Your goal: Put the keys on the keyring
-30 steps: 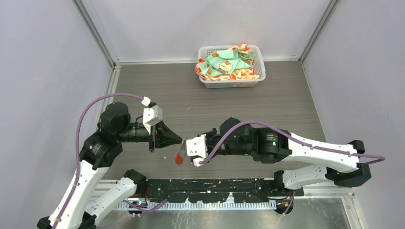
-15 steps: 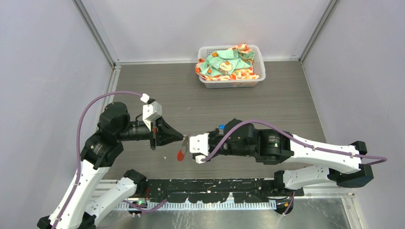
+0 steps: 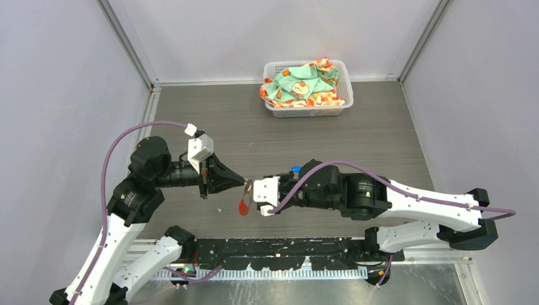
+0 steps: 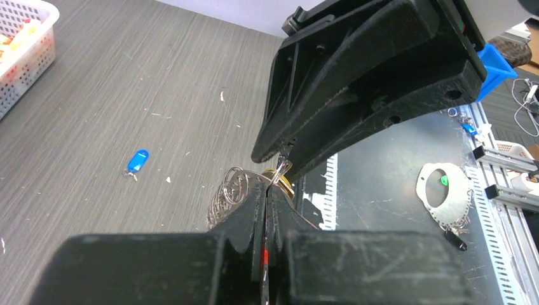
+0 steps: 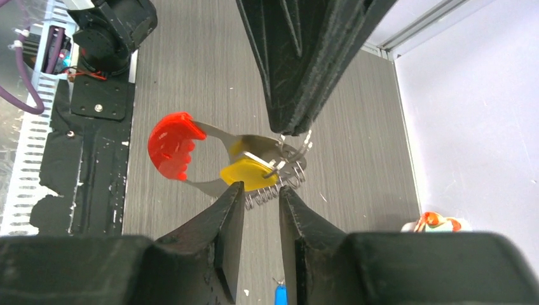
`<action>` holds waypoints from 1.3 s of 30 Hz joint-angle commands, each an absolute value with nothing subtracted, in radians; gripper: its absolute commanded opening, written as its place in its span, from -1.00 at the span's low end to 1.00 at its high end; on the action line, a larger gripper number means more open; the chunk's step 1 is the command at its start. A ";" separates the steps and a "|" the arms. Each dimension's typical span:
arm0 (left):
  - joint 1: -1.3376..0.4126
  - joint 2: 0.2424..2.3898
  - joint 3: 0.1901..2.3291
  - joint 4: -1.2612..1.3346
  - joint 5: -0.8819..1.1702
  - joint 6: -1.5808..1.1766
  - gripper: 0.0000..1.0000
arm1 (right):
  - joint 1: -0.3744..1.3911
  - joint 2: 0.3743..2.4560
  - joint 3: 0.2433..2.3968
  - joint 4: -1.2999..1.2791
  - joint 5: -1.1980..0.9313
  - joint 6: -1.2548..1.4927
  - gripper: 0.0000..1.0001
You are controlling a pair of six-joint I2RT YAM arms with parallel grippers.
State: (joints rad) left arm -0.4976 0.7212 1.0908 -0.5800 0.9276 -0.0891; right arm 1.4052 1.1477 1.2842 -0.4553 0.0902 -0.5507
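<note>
My left gripper [image 3: 245,183] is shut on the keyring and holds it above the table. The ring's red tag [image 3: 242,207] hangs below, and its wire bunch [image 4: 230,190] sticks out beside my left fingertips [image 4: 267,194]. The red tag [image 5: 170,145], the yellow-tagged key [image 5: 251,173] and the wire bunch [image 5: 274,190] hang together under the left gripper's tip [image 5: 292,124]. My right gripper [image 5: 261,190] is slightly open and empty, its tips just short of the yellow tag. The blue-tagged key [image 4: 136,161] lies loose on the table and also shows in the right wrist view [image 5: 278,295].
A white basket [image 3: 343,95] full of patterned cloth stands at the back of the table. The black base plate [image 3: 286,248] runs along the near edge, below both grippers. Grey walls close in the left and right sides.
My left gripper has stayed in place with the keyring. My right gripper has barely moved, and the two tips are still close together over the ring.
</note>
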 commanded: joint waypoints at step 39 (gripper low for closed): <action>-0.497 0.681 1.085 -0.534 0.910 -0.044 -1.00 | 1.260 1.218 1.487 -0.448 -0.124 -0.037 -0.40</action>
